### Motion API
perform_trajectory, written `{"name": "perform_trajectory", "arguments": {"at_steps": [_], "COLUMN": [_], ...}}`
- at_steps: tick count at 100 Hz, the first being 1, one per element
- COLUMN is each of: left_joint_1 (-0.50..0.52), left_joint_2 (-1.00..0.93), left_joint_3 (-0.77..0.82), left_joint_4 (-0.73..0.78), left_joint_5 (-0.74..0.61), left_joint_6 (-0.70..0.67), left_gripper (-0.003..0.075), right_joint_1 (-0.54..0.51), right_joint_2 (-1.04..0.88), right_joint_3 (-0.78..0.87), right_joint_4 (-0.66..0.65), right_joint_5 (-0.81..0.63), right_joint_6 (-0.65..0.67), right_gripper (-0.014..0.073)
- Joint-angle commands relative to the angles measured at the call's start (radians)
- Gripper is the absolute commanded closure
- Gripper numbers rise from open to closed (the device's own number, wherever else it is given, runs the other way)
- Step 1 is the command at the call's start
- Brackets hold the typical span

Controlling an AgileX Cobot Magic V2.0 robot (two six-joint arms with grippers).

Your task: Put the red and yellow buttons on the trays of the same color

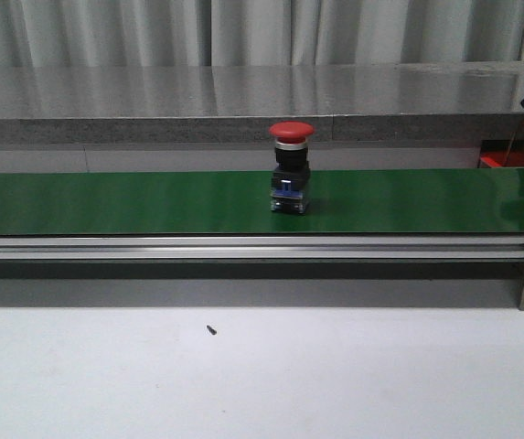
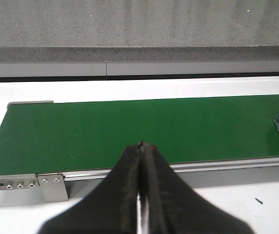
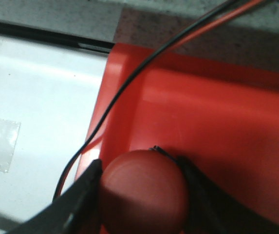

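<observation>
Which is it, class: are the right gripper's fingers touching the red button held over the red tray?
Touching. The right wrist view shows both fingers pressed against the red button cap's sides, no gap, above the red tray.

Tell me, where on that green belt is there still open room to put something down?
The green belt is bare on both sides of the red button standing near its middle; the left stretch runs open to the belt's end. The white table in front of the rail is bare too. It is crowded at the red tray, where the right pincer holds another red button.
</observation>
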Motion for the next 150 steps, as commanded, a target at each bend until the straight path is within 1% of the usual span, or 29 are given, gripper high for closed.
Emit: {"name": "perform_trajectory", "arguments": {"at_steps": [1,6,7,11,17,20,24,50,66,84,98,130,150], "left_joint_1": [-0.006,-0.006,-0.006,-0.006,-0.006,-0.006,-0.006,-0.006,-0.006,-0.006,-0.006,-0.006,-0.006], "left_joint_2": [0.003,0.003,0.003,0.003,0.003,0.003,0.003,0.003,0.003,0.003,0.003,0.003,0.003], "left_joint_3": [-0.025,-0.025,-0.025,-0.025,-0.025,-0.025,-0.025,-0.025,-0.025,-0.025,-0.025,-0.025,-0.025], "left_joint_4": [-0.034,-0.034,-0.034,-0.034,-0.034,-0.034,-0.034,-0.034,-0.034,-0.034,-0.034,-0.034,-0.034], "left_joint_5": [-0.067,-0.067,-0.067,-0.067,-0.067,-0.067,-0.067,-0.067,-0.070,-0.072,-0.074,-0.074,-0.074], "left_joint_6": [0.000,0.000,0.000,0.000,0.000,0.000,0.000,0.000,0.000,0.000,0.000,0.000,0.000], "left_gripper": [0.0740,0.0740,0.0739,0.0740,0.0739,0.0739,0.0739,0.0740,0.0740,0.0740,0.0740,0.0740,0.0740], "right_joint_1": [-0.008,-0.010,-0.011,-0.011,-0.011,-0.011,-0.011,-0.011,-0.011,-0.010,-0.010,0.007,0.043], "right_joint_2": [-0.071,-0.073,-0.073,-0.076,-0.083,-0.089,-0.097,-0.208,-0.273,-0.358,-0.466,-0.788,-0.879], "right_joint_3": [-0.034,-0.036,-0.037,-0.041,-0.055,-0.061,-0.069,-0.087,-0.083,-0.023,0.117,0.586,0.795], "right_joint_4": [0.020,0.020,0.020,0.021,0.021,0.021,0.021,0.024,0.102,0.113,0.113,0.113,0.112], "right_joint_5": [-0.020,-0.016,-0.015,-0.008,0.004,0.007,0.012,0.054,0.135,0.211,0.211,0.095,0.052], "right_joint_6": [-0.003,-0.003,-0.003,-0.003,-0.003,-0.003,-0.003,-0.003,-0.003,-0.003,-0.018,-0.122,-0.151], "right_gripper": [0.0349,0.0265,0.0265,0.0179,0.0090,0.0053,0.0038,0.0057,0.0075,0.0075,0.0075,0.0075,0.0075]}}
